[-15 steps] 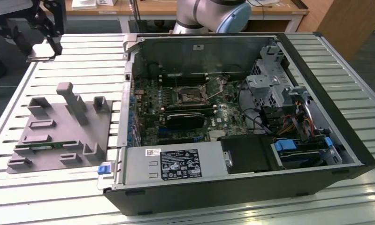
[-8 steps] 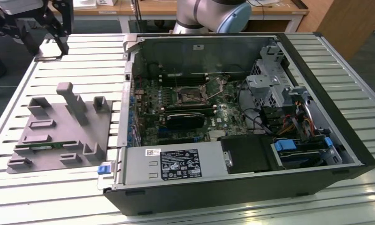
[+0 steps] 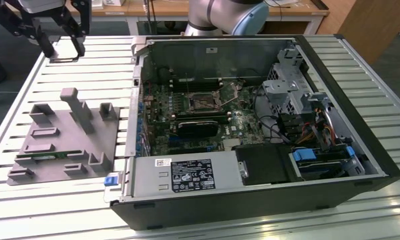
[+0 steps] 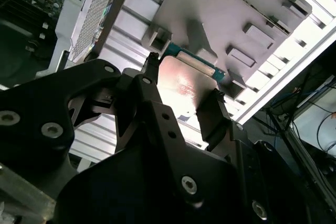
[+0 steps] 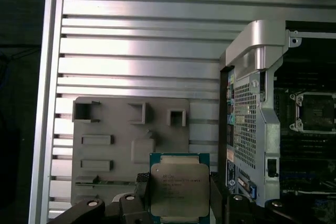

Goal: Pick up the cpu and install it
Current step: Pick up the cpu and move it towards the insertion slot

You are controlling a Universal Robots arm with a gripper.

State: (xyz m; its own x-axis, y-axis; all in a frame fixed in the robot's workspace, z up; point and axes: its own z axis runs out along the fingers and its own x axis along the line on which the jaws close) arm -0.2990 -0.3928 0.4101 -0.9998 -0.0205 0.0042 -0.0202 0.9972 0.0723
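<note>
My black two-finger gripper (image 5: 178, 188) is closed on the cpu (image 5: 176, 184), one finger (image 5: 140, 183) against each of two opposite edges.

The cpu is a small flat square chip with a dull silver metal lid on a green board with a thin pale rim. I hold it level in the air, outside the open black computer case (image 3: 253, 202). It is off the case's perforated end wall, above the flat grey moulded fixture plate (image 5: 121, 124) on the slatted aluminium table (image 5: 147, 40).

In the exterior view the cpu (image 3: 64, 59) shows as a bright, pale square with a dark near edge between my fingertips.

**Limits of view**
- In the second wrist view, glare hides detail on its face (image 4: 181, 85).
- In the first wrist view, its nearest edge is cut off.
- I cannot see the finger contact faces.
</note>
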